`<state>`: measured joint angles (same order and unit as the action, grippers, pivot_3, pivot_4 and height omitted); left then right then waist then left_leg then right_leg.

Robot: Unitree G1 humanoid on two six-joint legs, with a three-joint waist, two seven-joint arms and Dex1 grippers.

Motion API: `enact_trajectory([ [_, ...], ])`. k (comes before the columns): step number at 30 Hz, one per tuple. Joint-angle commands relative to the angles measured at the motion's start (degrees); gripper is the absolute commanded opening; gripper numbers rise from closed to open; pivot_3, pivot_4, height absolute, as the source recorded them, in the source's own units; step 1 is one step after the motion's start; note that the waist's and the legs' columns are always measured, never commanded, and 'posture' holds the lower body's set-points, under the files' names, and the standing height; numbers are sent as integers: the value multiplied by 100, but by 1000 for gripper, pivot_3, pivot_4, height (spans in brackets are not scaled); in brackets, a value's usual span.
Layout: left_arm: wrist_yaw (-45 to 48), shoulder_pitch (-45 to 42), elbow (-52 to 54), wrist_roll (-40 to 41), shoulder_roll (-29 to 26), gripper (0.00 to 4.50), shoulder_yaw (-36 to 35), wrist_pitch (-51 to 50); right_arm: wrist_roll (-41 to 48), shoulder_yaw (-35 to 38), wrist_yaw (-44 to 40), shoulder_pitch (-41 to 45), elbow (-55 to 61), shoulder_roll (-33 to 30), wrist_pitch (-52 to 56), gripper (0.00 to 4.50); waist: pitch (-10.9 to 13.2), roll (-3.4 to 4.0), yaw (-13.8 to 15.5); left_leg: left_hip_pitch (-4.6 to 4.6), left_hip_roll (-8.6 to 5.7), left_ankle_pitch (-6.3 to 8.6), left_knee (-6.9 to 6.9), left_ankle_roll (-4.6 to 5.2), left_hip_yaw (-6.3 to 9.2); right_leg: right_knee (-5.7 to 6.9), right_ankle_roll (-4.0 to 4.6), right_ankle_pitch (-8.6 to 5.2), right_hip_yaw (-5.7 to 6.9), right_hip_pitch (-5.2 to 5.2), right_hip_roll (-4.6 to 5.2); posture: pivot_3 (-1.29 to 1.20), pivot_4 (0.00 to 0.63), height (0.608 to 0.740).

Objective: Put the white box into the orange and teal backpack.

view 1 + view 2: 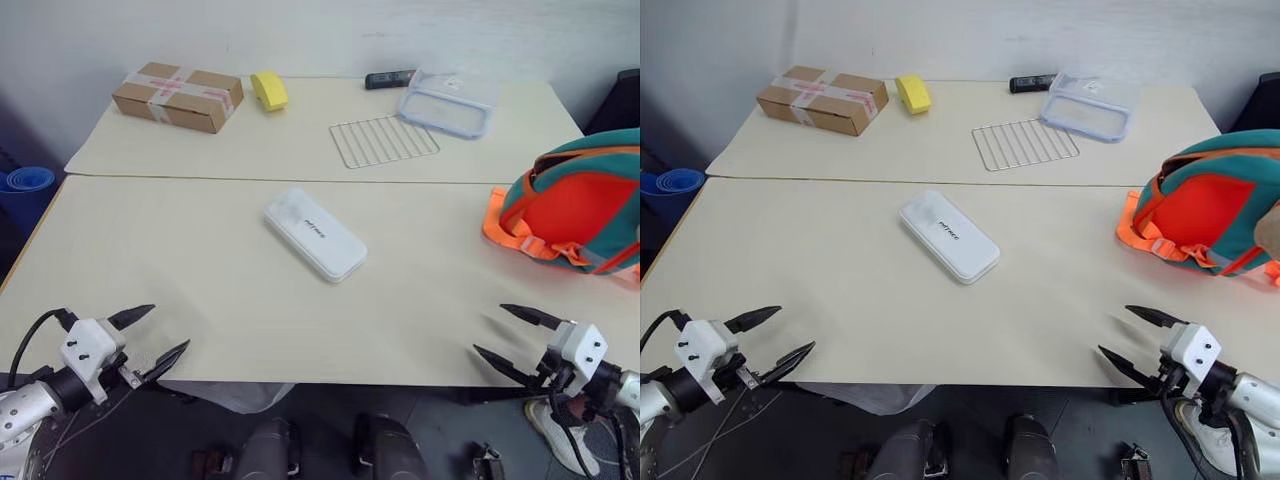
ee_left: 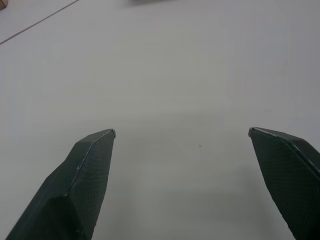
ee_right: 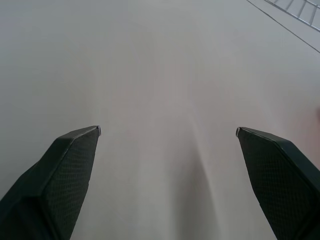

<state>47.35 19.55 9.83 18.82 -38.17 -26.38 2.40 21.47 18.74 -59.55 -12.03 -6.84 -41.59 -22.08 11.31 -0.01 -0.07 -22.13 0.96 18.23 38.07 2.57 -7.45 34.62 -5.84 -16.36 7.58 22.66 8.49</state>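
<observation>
Fingers (image 1: 140,316) spread, backpack (image 1: 575,205) cut off at frame edge, white box (image 1: 314,234) lettering illegible

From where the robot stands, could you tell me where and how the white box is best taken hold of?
Probably across its short width, near the middle. The white box lies flat on the table, long and narrow, running diagonally, with bare table all round. Coming down from above, fingers turned square to its long sides, looks best. Both the left gripper and right gripper are open and empty.
</observation>
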Motion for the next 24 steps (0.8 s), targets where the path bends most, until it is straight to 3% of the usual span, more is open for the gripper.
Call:
enact_trajectory([
  [1, 42, -240, 69, 195, -117, 4500, -15, -154, 209, 178, 349, 44, 404, 106, 326, 4452, -1, -1, -1, 1, 0, 0, 0, 0, 1, 2, 0, 0, 0, 0, 0, 0, 150, 740],
  [7, 409, -384, 654, 1007, -449, 4500, 73, -1366, 892, 136, 604, -38, 1238, 132, 1571, 4452, 0, 0, -6, 0, 1, -6, -1, -13, 4, 9, 0, 0, -1, 3, 1, 0, 150, 740],
  [9, 32, -898, 685, 1073, -439, 4093, 216, -1787, 969, -148, 509, 2, 1677, 16, 2010, 4300, 1, 3, 2, 0, 1, -6, 0, -13, 5, 10, 1, -1, -2, 2, 1, 0, 150, 740],
  [12, -699, -2199, 182, 442, -327, 3326, 772, -1980, 501, -671, 750, 416, 1867, -12, 2513, 3592, 1, 1, 79, 1, -2, -20, 5, -16, 17, 16, 0, 1, 3, -6, 2, 0, 150, 740],
  [14, -1055, -3162, -489, 115, -127, 2632, 1131, -2043, 157, -1101, 783, 832, 1788, 45, 2611, 2846, -1, 0, 102, 0, -4, -28, 8, -14, 16, 26, 3, 8, 3, -1, 0, 0, 150, 740],
  [22, -1161, -6461, -4537, -1092, 587, 79, 2254, -716, -1054, -2479, 1076, 2525, 1150, 594, 2780, 65, -2, -20, 115, -14, -10, -59, 7, 9, -21, 62, 1, 9, 34, 26, -64, 0, 150, 740],
  [24, -1132, -7061, -5539, -1332, 793, 31, 2428, -168, -1249, -2631, 1180, 2848, 974, 772, 2759, 25, -2, -25, 116, -22, -14, -58, 13, 16, -29, 62, -4, 11, 30, 33, -66, 0, 150, 740],
])
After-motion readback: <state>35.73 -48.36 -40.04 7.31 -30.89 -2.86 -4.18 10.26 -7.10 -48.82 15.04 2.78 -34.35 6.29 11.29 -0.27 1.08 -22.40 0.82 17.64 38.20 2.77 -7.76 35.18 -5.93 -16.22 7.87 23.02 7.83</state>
